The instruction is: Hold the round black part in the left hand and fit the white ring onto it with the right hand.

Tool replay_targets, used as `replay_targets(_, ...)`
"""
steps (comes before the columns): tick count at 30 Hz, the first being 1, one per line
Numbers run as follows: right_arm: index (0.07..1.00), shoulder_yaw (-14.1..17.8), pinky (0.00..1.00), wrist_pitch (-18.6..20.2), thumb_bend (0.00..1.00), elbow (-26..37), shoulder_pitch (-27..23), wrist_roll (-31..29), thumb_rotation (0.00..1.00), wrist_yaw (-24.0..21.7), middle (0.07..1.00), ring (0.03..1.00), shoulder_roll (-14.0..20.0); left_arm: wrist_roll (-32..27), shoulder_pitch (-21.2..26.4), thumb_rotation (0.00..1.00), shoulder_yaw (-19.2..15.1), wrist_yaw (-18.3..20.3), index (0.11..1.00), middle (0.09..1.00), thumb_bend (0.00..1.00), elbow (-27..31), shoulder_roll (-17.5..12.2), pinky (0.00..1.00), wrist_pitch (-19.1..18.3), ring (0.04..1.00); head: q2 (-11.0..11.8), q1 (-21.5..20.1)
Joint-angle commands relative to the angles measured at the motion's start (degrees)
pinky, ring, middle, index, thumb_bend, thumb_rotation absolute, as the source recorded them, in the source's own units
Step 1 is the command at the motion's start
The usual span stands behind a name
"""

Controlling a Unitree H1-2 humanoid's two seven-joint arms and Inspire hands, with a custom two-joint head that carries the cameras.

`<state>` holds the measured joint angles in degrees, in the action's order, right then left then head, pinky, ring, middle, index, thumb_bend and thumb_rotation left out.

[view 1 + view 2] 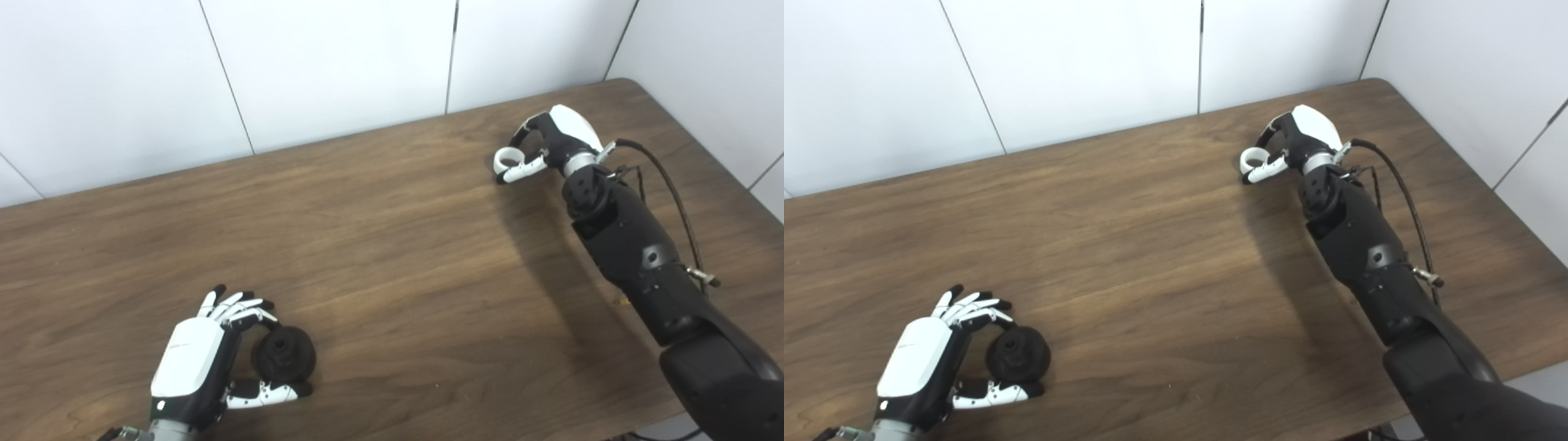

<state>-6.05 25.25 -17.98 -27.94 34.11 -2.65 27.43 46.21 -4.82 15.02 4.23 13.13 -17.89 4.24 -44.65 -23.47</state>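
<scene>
Black part (284, 354) gripped by left hand (205, 358) nr table's (392, 245) front-left corner; ring (507, 160) pinched by right hand (551, 144) nr back-right.

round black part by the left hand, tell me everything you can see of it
The round black part is a thick matte disc, like a small wheel, with a raised hub and a dark hole at its centre. It looks like rubber or plastic, though that is hard to confirm. It sits near the table's front left, tilted so its face points up and toward the camera. The left hand wraps it, fingers curled over its top edge and thumb under its lower edge. The white ring is not on it.
</scene>
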Motion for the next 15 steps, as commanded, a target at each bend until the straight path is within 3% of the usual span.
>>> replay_targets(1, 0.486, -0.03, 0.95, -0.86, 0.52, 1.23, -1.82, 0.52, 0.14, 0.81, 0.829, 0.934, 1.84, 1.04, -0.58, 0.05, -0.47, 0.36, 0.483, 0.768, 0.52, -0.35, -1.15, 1.00, -0.63, 0.876, -0.04, -0.07)
replay_targets(9, 0.486, -0.36, 0.94, -1.99, 0.52, 3.43, -0.46, 0.53, 0.14, 0.57, 0.825, 0.930, 2.61, 1.26, -0.83, 0.05, -0.46, 0.56, 0.483, 0.769, 0.52, 0.07, -0.70, 1.00, -1.22, 0.875, 0.00, 0.58)
replay_targets(15, 0.485, -3.41, 0.93, -1.98, 0.52, 14.12, 1.57, 1.67, 0.14, -3.94, 0.830, 0.931, 3.48, 2.64, -0.93, 0.05, 0.07, 0.13, 0.483, 0.766, 0.52, 0.23, -0.48, 1.00, -1.00, 0.871, -0.48, 3.25)
